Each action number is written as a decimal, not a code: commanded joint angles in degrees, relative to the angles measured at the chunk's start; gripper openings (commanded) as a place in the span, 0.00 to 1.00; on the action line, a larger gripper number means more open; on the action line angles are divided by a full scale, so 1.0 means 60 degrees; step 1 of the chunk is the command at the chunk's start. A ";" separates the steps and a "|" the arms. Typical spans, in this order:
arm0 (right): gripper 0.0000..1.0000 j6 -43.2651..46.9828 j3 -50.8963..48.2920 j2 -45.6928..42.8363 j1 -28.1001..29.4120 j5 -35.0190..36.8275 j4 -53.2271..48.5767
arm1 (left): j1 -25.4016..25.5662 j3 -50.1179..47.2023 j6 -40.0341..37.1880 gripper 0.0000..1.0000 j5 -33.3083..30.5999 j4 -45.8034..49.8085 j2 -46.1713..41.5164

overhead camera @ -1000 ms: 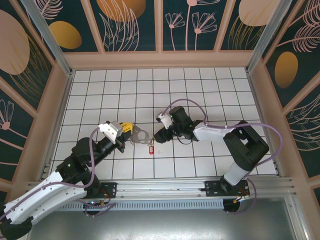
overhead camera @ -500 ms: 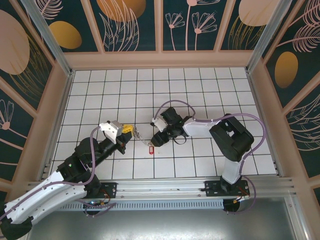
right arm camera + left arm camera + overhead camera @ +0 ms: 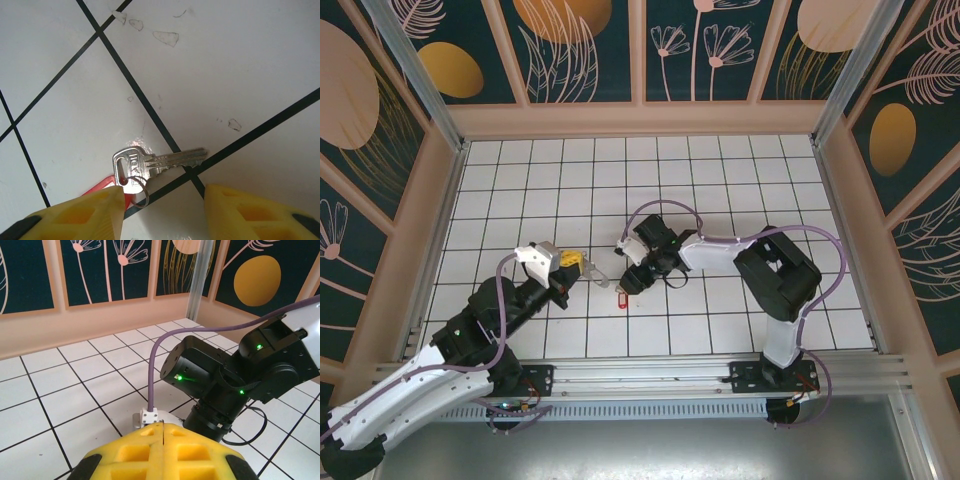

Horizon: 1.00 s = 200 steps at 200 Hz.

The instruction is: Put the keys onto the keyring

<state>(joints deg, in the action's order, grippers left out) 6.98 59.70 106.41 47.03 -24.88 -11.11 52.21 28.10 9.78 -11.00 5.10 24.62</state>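
Key pickup in hand – right gripper poised over key, nothing gripped yet
Key (image 3: pixel 155 162): flat, silver, blade lying across a black tile line on the white table (image 3: pixel 240 60); a small wire ring (image 3: pixel 142 193) passes through its head hole, and a red piece (image 3: pixel 102 187) touches the head, partly hidden by a finger; it lies near mid-table, between the two arms. Right gripper (image 3: pixel 162 200) hovers over it, jaws wide apart, the head end between them. Left gripper (image 3: pixel 578 266) is near, jaws pressed together; a pale silvery bit, judged to be the keyring (image 3: pixel 595 274), juts from its tips, so probably pinched. Next: lower, close on the head edgewise (thin flat metal, likely to slip), then carry it to the keyring
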 commanded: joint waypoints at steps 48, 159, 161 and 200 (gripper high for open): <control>0.45 0.0359 0.0275 0.0402 0.0610 0.0329 -0.0788 | 0.0020 0.0049 0.0143 0.00 -0.0261 0.0058 -0.0211; 0.41 0.0287 0.0388 0.0412 0.1141 0.0703 -0.0976 | 0.0024 0.0027 0.0186 0.00 -0.0305 0.0126 -0.0361; 0.41 0.0286 0.0380 0.0414 0.1142 0.0712 -0.0975 | 0.0028 0.0032 0.0186 0.00 -0.0308 0.0119 -0.0359; 0.29 0.0286 0.0235 0.0396 0.1149 0.0910 -0.0984 | 0.0028 0.0041 0.0188 0.00 -0.0274 0.0105 -0.0368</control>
<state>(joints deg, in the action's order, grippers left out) 8.58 61.84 107.02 52.29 -17.82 -13.54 52.18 28.10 10.02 -12.12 6.72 23.14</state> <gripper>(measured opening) 0.324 0.037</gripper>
